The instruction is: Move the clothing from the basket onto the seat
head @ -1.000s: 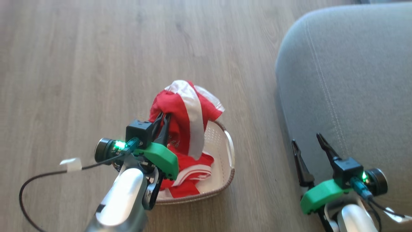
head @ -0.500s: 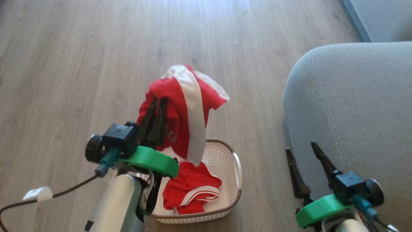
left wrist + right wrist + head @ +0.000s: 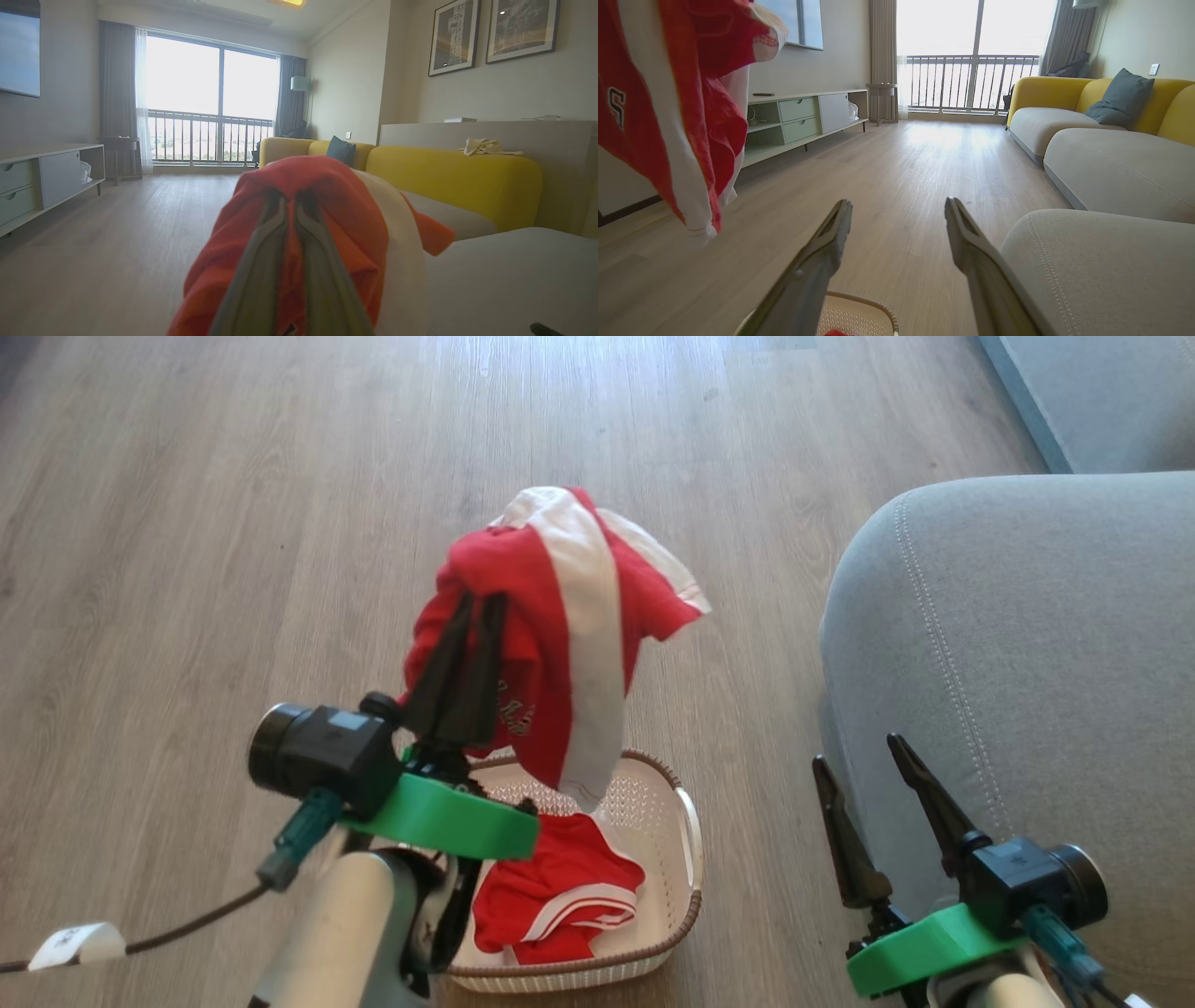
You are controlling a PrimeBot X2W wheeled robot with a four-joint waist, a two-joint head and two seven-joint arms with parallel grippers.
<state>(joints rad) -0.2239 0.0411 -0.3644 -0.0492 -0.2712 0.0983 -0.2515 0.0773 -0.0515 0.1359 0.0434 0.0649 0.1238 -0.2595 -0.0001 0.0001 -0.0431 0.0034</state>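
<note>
Soft matt cloth garment at the left gripper's tips; its fingers dark, matt, possibly plastic. Below them, basket of smooth perforated plastic, braided rim. Floor wood-grained, slight sheen. Seat to its right: woven fabric.

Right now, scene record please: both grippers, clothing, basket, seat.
left gripper: shut on held garment, above basket
right gripper: open, empty, by seat edge
held garment: red with a broad white stripe, draped over the fingers, hanging free
basket: on floor, second garment inside
seat: no clothing on the visible part
task: not done
</note>
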